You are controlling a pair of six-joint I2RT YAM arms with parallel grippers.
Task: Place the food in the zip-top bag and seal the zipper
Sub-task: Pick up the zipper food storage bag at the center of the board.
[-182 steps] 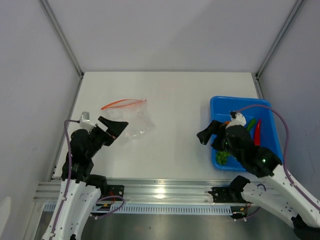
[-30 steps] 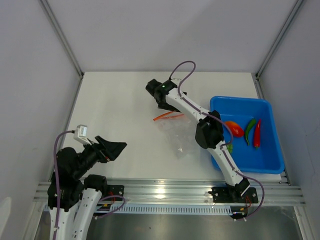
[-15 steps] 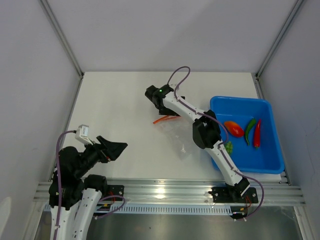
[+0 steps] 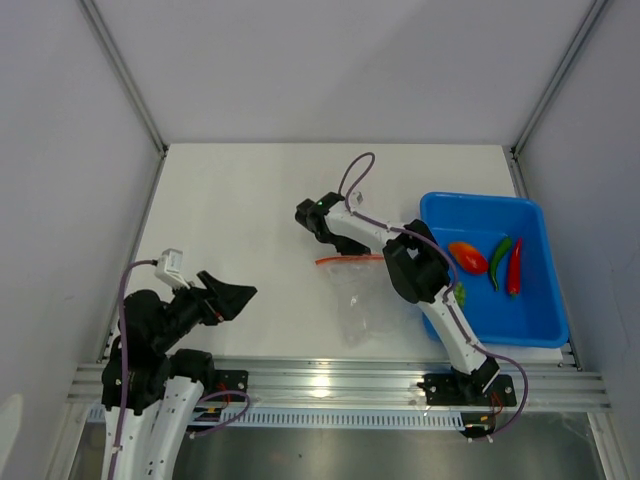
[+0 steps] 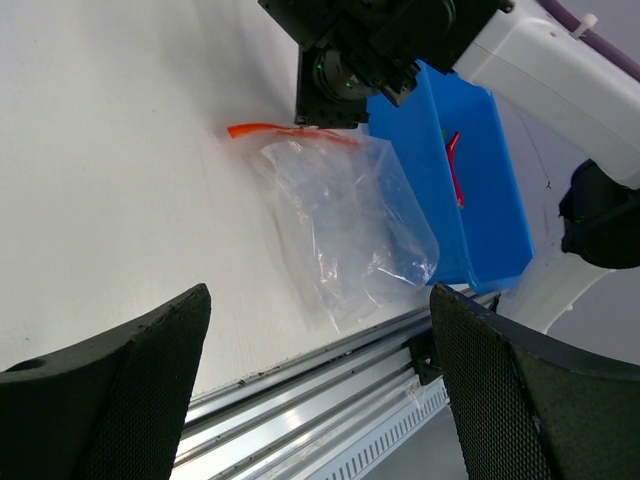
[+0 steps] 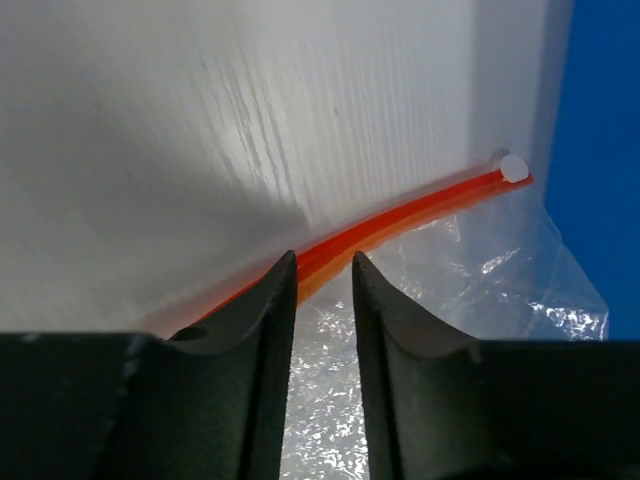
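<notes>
The clear zip-top bag (image 4: 360, 300) lies flat mid-table, its orange-red zipper (image 4: 350, 259) on the far edge. My right gripper (image 4: 332, 245) reaches down onto that edge. In the right wrist view its jaws (image 6: 323, 262) have closed to a narrow slot with the zipper (image 6: 420, 210) and crinkled bag (image 6: 480, 290) between the tips. The food sits in the blue tray (image 4: 530, 325): an orange piece (image 4: 467, 257), green pepper (image 4: 500, 262), red pepper (image 4: 515, 268) and grapes (image 4: 458, 294). My left gripper (image 4: 235, 297) hangs open and empty at the near left, facing the bag (image 5: 350, 220).
The blue tray (image 5: 495, 190) stands just right of the bag, close to the right arm's elbow. A metal rail (image 4: 320, 385) runs along the table's near edge. Grey walls close in the left, far and right sides.
The right jaws went from wide open to a narrow slot over the zipper. The bag slid toward the near edge with the right gripper. The left arm barely moved.
</notes>
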